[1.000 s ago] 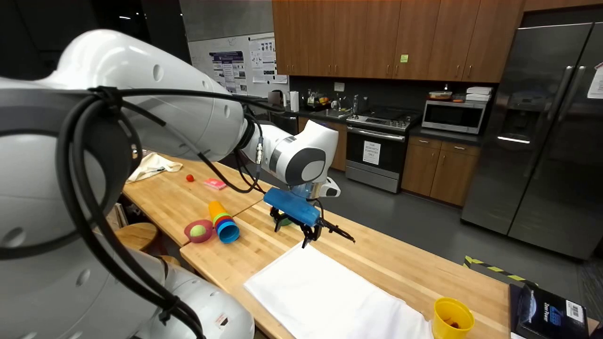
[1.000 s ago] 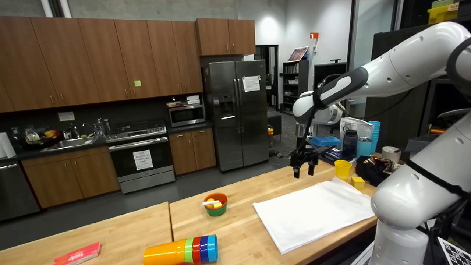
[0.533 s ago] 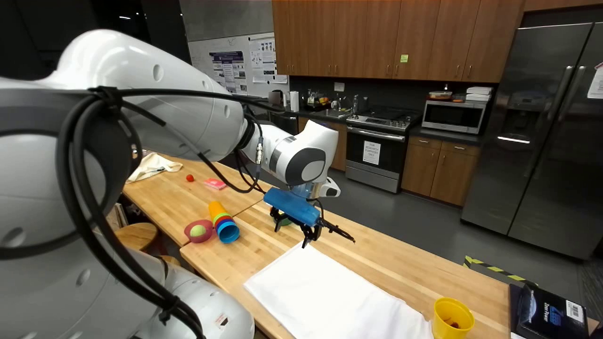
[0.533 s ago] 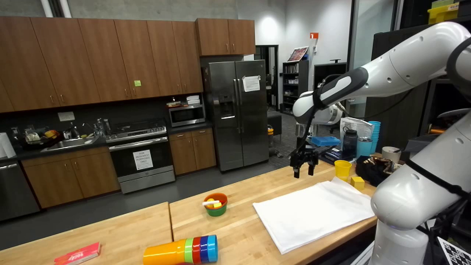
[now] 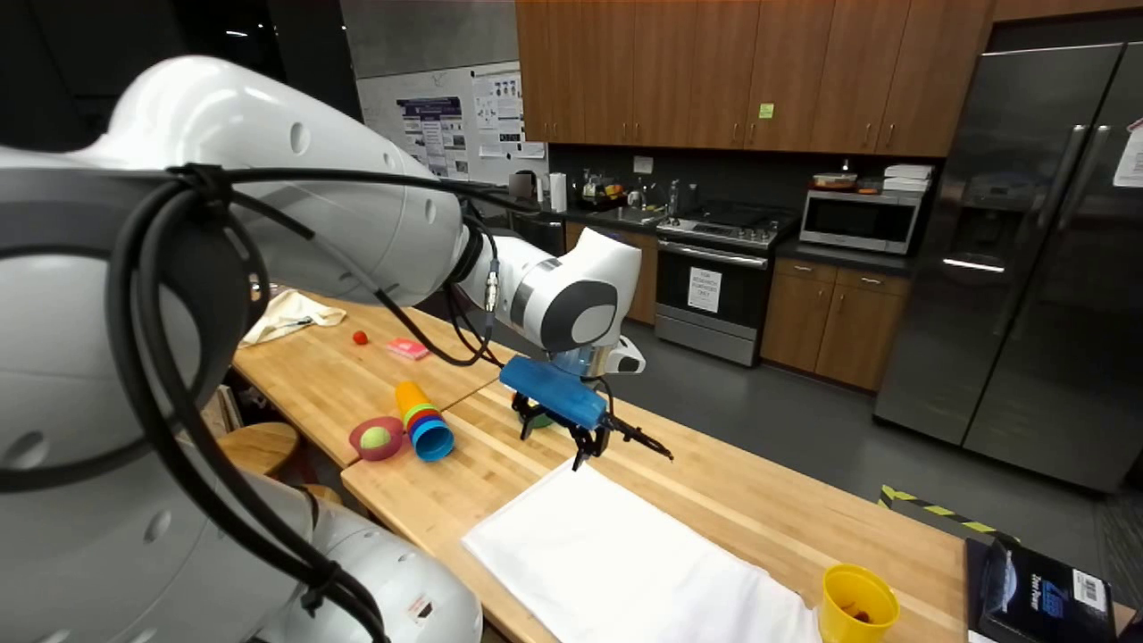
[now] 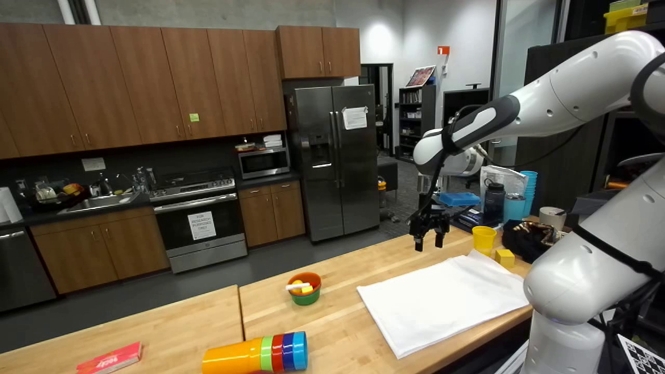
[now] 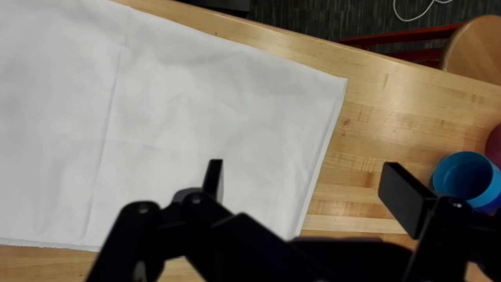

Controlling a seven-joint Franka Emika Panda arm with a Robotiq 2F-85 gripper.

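Observation:
My gripper [image 7: 305,181] is open, with its black fingers wide apart and nothing between them. It hangs above the table in both exterior views [image 5: 552,448] [image 6: 429,243]. A white cloth [image 7: 176,109] lies flat on the wooden table near and partly below it. In the wrist view, the cloth's edge runs between the fingers. The cloth also shows in both exterior views [image 5: 643,563] [image 6: 447,301]. An orange and green bowl [image 6: 304,295] holding small coloured things stands on the table, and the gripper mostly hides it in an exterior view. A yellow cup [image 6: 483,238] stands beyond the cloth.
Stacked coloured cups [image 6: 260,353] lie on their side. A pink bowl [image 5: 366,446] holds a yellow-green ball. A yellow block [image 6: 504,258] sits near the yellow cup. A pink packet [image 6: 110,358] and a red ball [image 5: 360,338] lie on the far table. A black box [image 5: 1040,594] stands at the end.

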